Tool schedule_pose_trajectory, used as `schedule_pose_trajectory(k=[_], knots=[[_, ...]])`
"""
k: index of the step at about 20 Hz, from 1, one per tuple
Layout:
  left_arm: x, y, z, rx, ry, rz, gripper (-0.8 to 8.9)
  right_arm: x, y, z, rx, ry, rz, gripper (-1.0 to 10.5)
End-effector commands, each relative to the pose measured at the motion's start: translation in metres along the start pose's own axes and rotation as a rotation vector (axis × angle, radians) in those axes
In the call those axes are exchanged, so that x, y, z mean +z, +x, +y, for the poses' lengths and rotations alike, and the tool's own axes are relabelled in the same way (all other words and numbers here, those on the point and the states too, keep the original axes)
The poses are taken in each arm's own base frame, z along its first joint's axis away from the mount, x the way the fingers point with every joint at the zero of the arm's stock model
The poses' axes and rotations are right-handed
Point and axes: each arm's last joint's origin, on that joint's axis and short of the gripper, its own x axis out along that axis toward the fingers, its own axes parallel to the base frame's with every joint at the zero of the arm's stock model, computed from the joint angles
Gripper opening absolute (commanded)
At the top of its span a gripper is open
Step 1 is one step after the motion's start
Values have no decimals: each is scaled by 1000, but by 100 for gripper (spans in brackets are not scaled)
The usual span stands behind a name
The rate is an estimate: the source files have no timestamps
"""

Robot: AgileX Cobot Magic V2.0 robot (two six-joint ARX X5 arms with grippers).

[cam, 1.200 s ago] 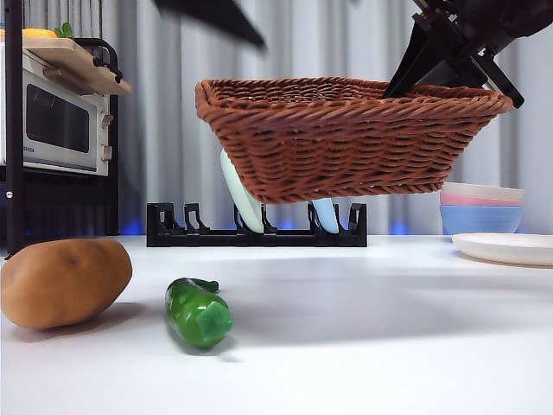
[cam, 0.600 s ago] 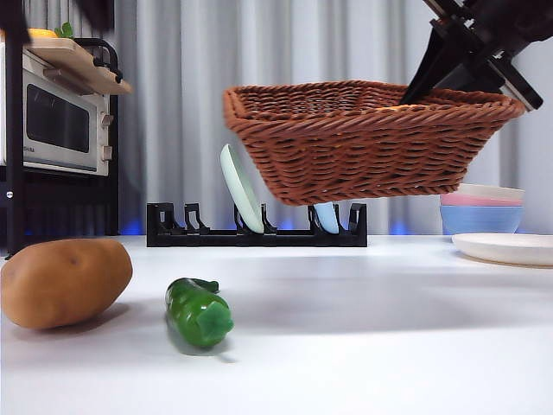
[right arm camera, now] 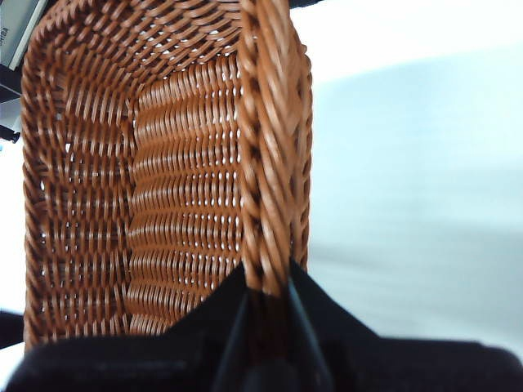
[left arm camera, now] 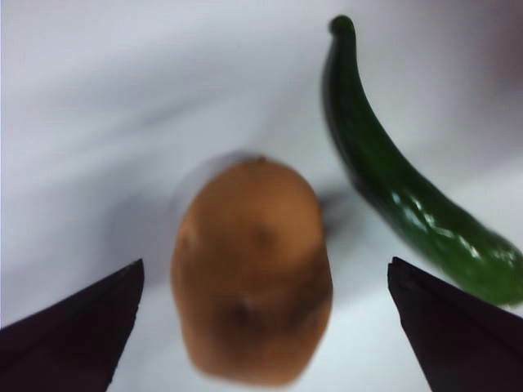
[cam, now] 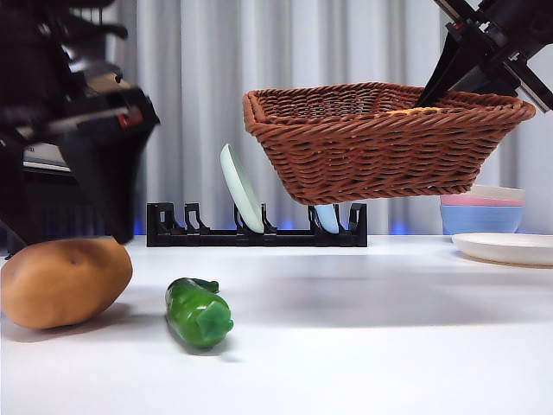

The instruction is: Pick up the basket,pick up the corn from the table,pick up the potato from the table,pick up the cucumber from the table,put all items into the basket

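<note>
Right gripper [right arm camera: 265, 298] pinches basket [cam: 380, 138] rim, holds it high over table [cam: 363, 328]. Left gripper [left arm camera: 261, 327] wide open over potato [left arm camera: 249, 269]; cucumber [left arm camera: 400, 188] close beside, could get bumped.

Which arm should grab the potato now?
Left. Its end effector hangs open over the potato, jaws on either side. The right end effector is shut on the basket rim, holding it up off the table.

The right end effector [right arm camera: 265, 282] is up high, jaws pinched tight on a woven rim. The left end effector [left arm camera: 261, 302] hangs low over the table [left arm camera: 98, 98], jaws spread wide.
</note>
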Motion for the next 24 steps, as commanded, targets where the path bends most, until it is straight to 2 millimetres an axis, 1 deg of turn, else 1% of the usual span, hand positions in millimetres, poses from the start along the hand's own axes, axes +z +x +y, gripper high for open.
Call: schedule_pose_trajectory(k=[1,4,5,6,7,8,10,11,12,14,17,19,20,21,22,24], knots=[[3,18,4,-14,30,45,503,1,0,1,16,-4,-12,-16],[3,36,5,-4,33,101,497,1,0,1,16,-4,-12,-16],[4,39,5,-3,37,106,450,1,0,1,16,-4,-12,-16],[4,39,5,-4,49,105,288,1,0,1,16,-3,-12,-16],[4,38,4,-6,54,99,75,1,0,1,16,-3,-12,-16],[4,37,4,-7,62,96,-3,1,0,1,16,-3,-12,-16],[3,33,5,-7,86,99,-8,1,0,1,16,-3,-12,-16],[2,28,5,-8,92,94,-8,1,0,1,15,-3,-12,-16],[1,19,5,-11,96,80,-8,1,0,1,14,-3,-12,-16],[1,-10,6,-22,95,13,-8,1,0,1,13,-3,-13,-16],[3,-72,7,-61,62,-192,-8,1,0,1,14,-4,-11,-16],[8,-112,5,-146,43,-363,-8,1,0,2,16,-6,-10,-16],[13,-127,2,-202,37,-438,-8,0,1,3,19,-9,-7,-16],[19,-138,-3,-259,44,-507,-8,0,2,5,24,-13,-3,-16],[24,-145,-6,-295,53,-558,-8,-1,3,7,28,-16,0,-16],[36,-148,-17,-350,75,-664,-8,-3,6,12,39,-28,10,-16]])
